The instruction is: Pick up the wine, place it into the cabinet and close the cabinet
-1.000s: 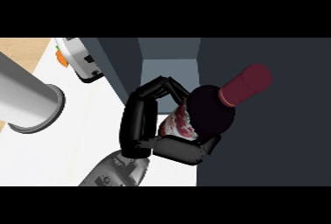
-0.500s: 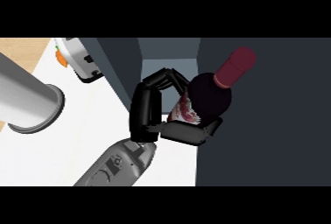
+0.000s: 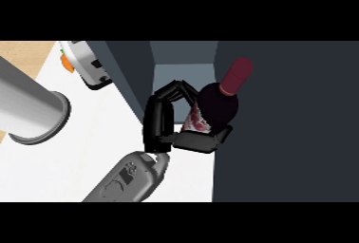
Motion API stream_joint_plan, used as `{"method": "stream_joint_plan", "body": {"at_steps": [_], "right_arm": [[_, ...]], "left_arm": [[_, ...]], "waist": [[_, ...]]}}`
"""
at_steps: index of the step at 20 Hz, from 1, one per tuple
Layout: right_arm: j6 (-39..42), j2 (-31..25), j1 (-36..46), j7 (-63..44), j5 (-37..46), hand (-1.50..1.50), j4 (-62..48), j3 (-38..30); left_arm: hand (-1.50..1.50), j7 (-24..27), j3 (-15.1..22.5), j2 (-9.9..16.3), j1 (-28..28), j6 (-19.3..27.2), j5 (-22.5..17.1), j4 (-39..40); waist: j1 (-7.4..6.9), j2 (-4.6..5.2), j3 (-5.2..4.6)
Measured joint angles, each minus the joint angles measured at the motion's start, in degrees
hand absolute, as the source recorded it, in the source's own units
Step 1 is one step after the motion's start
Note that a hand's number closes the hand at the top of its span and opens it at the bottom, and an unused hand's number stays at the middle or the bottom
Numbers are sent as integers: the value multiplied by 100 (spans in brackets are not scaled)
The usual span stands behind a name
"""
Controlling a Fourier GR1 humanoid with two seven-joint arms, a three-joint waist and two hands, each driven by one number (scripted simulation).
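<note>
The wine bottle (image 3: 219,105) is dark with a maroon cap and a red-and-white label. It stands tilted, neck pointing up and slightly right, in front of the open dark grey cabinet (image 3: 184,76). My left hand (image 3: 163,121) is shut on the bottle's lower body: fingers arch over its left side and the thumb lies across its near side. The bottle's foot is hidden by the hand. The dark cabinet panel (image 3: 294,123) fills the right side. My right hand shows nowhere.
A large grey cylinder (image 3: 28,111) juts in at the left over the white counter (image 3: 77,161). A white and orange object (image 3: 88,64) stands at the back left beside the cabinet's left wall (image 3: 129,71).
The bottle's neck has swung left, so the bottle stands more upright. The hand with the bottle has edged toward the cabinet opening.
</note>
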State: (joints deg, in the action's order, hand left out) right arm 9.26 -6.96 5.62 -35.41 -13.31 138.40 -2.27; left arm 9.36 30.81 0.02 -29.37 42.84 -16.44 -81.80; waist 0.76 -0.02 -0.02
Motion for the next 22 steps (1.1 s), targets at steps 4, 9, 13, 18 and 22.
{"method": "stream_joint_plan", "body": {"at_steps": [4,9,13,18,22], "right_arm": [[124,-15,-160,133,-22,-150,5,-72],[73,9,-54,94,-36,-150,-6,-54],[68,6,-21,73,-44,-150,-15,-55],[126,-3,-89,102,-71,-150,-16,-114],[162,55,-222,156,-79,-150,1,-18]], "left_arm": [[150,313,-7,6,7,-7,83,448],[150,639,-11,1,-16,-3,114,830],[150,1039,-213,0,-108,-93,-54,1255],[150,1355,-461,0,-126,-289,-245,1524],[150,1550,-678,0,-213,-430,-414,1818]], "waist": [[14,-1,3],[0,-1,2],[5,3,1],[0,2,0],[10,2,1]]}}
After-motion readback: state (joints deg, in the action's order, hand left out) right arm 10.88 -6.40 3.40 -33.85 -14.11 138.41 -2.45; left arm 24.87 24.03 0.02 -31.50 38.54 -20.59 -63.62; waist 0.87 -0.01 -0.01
